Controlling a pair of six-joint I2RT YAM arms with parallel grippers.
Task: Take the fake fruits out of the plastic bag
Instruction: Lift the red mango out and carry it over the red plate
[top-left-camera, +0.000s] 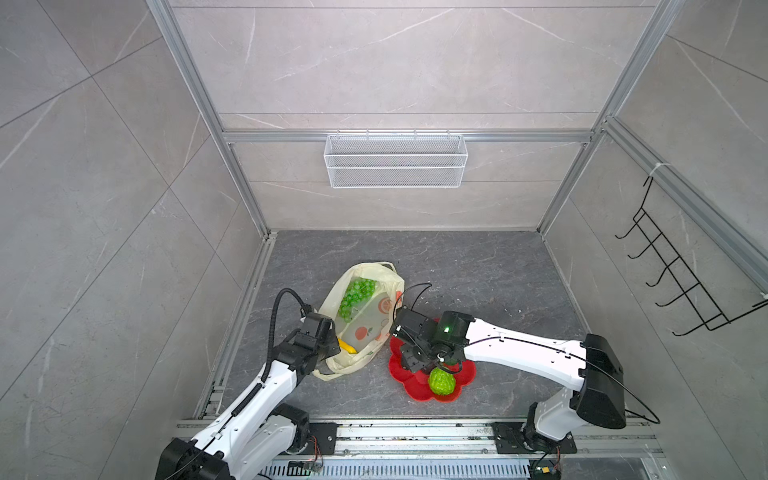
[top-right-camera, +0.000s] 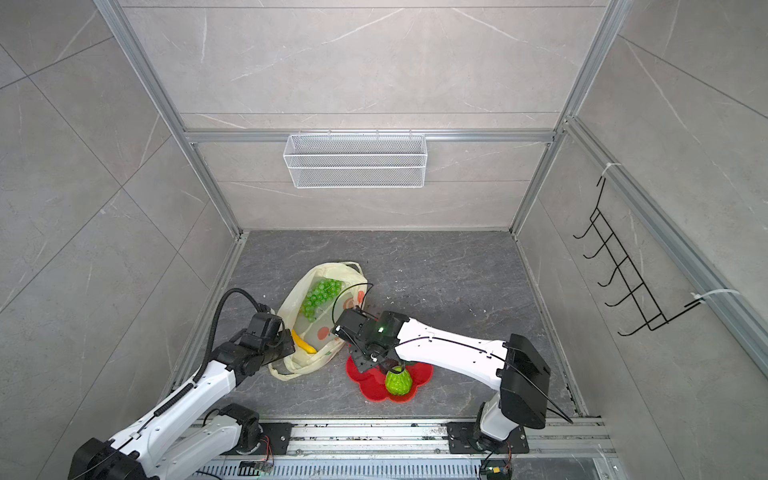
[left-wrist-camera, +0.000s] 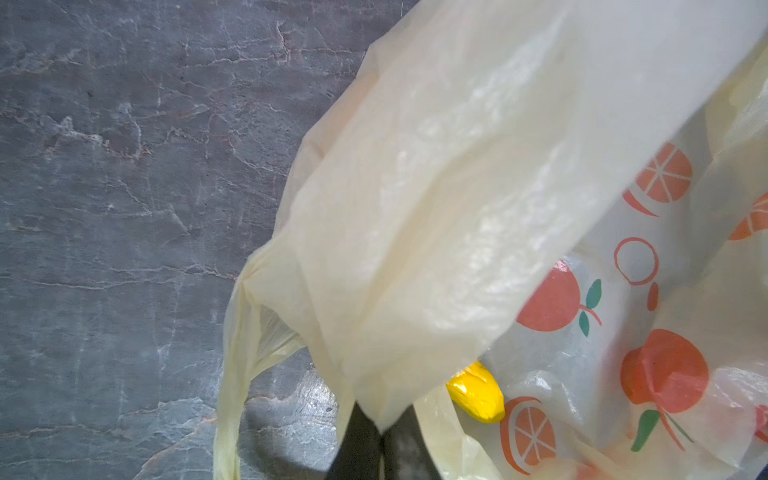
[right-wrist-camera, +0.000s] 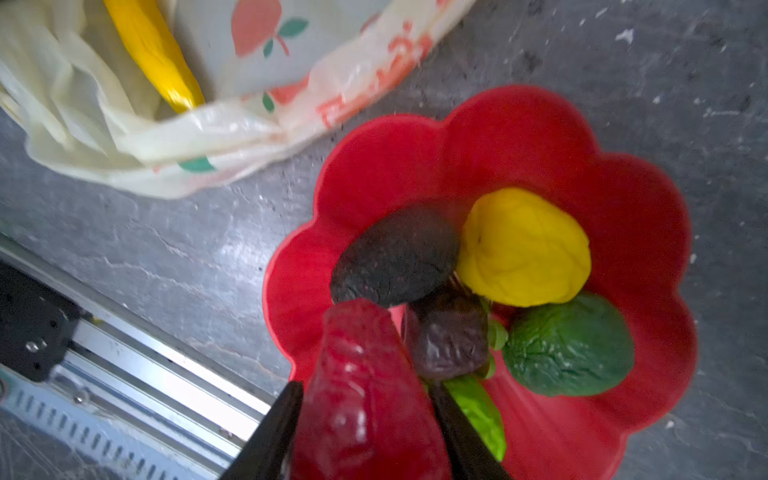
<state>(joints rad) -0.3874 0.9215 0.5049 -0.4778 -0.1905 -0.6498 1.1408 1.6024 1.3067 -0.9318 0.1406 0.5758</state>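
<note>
Right pincer (right-wrist-camera: 365, 388) grips strawberry (right-wrist-camera: 357, 353) | over red plate (right-wrist-camera: 540, 137) | left pincer (left-wrist-camera: 380, 432) pinches bag (left-wrist-camera: 436, 208)

Soft even light, wrist views blurred

The plastic bag (top-left-camera: 353, 361) holding grape bunch (top-left-camera: 355, 297) and banana (top-left-camera: 347, 346) lies left of the plate (top-left-camera: 409, 386) bearing the bumpy ball (top-left-camera: 441, 380)

Thin, crinkly film w/ slight sheen: plastic bag (left-wrist-camera: 436, 208). Plate (right-wrist-camera: 540, 137): smooth red plastic. On plate, avocado (right-wrist-camera: 395, 257) matt, rough; lemon (right-wrist-camera: 523, 249) smoother.
</note>
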